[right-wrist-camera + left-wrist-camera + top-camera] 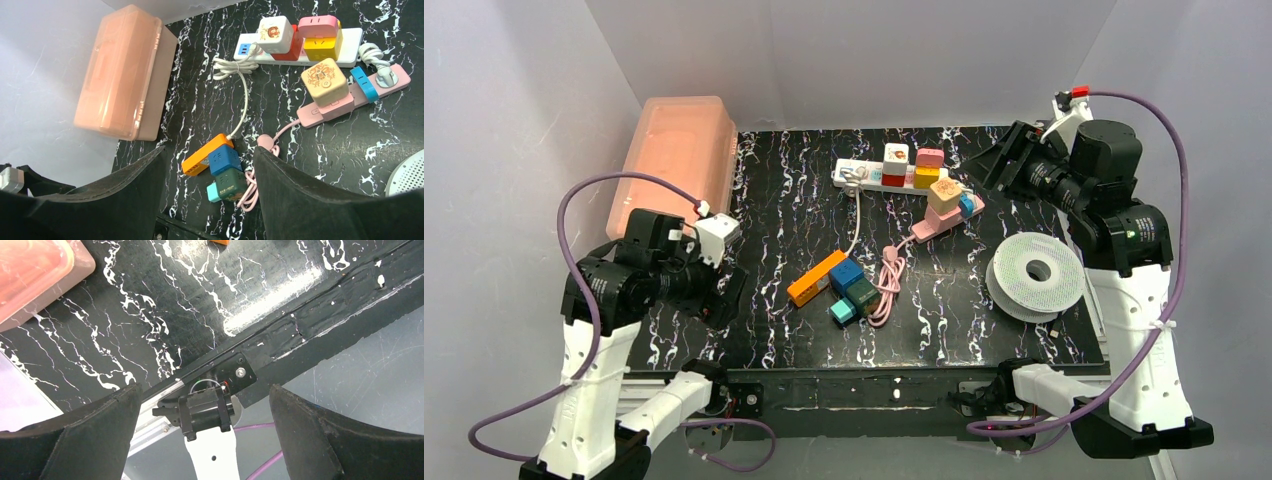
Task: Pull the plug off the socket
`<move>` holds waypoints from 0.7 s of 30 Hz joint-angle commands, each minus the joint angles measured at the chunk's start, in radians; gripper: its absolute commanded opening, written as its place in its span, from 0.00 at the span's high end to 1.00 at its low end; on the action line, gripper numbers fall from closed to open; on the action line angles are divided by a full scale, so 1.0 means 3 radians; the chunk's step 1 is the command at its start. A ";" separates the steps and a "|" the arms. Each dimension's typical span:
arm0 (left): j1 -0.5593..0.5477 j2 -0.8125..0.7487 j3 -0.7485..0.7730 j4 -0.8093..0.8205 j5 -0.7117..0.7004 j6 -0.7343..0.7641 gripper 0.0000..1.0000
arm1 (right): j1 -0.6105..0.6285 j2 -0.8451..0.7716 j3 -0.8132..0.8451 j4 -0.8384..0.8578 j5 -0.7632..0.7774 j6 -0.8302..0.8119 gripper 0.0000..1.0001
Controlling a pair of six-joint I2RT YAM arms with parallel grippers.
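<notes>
The socket [816,279], a short orange strip, lies near the middle of the black marble table, with a white cable at its far end. A blue cube plug [846,272] sits in it, and a dark green cube [862,292] and a light blue piece [843,312] adjoin that. In the right wrist view the socket [205,156] and blue plug [224,160] show far below, between the fingers. My right gripper [1002,165] [210,150] hangs open high at the back right. My left gripper [727,292] [205,390] is open over the table's front left edge, holding nothing.
A translucent peach box [679,160] stands at the back left. A long white strip [861,173] with several cube adapters and a pink strip [939,218] lie at the back. A coiled pink cable [887,287] lies beside the green cube. A white spool [1036,272] sits at the right.
</notes>
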 commanded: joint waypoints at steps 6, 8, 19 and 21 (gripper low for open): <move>0.0022 -0.0081 -0.0619 -0.0059 -0.0052 -0.0229 0.00 | -0.0013 -0.0053 -0.0022 -0.0005 0.0107 -0.0048 0.28; 0.0025 -0.0200 -0.0991 0.0283 -0.0113 -0.0274 0.00 | -0.0007 -0.0038 -0.0015 -0.0045 0.0154 -0.0041 0.28; 0.0165 -0.0077 -0.2318 0.1580 -0.0811 -0.0189 0.00 | -0.0009 -0.0180 -0.0172 -0.0091 0.0417 -0.0132 0.28; 0.0317 -0.0088 -0.2582 0.1923 -0.0762 -0.0392 0.01 | -0.0010 -0.0182 -0.0170 -0.0112 0.0423 -0.0121 0.28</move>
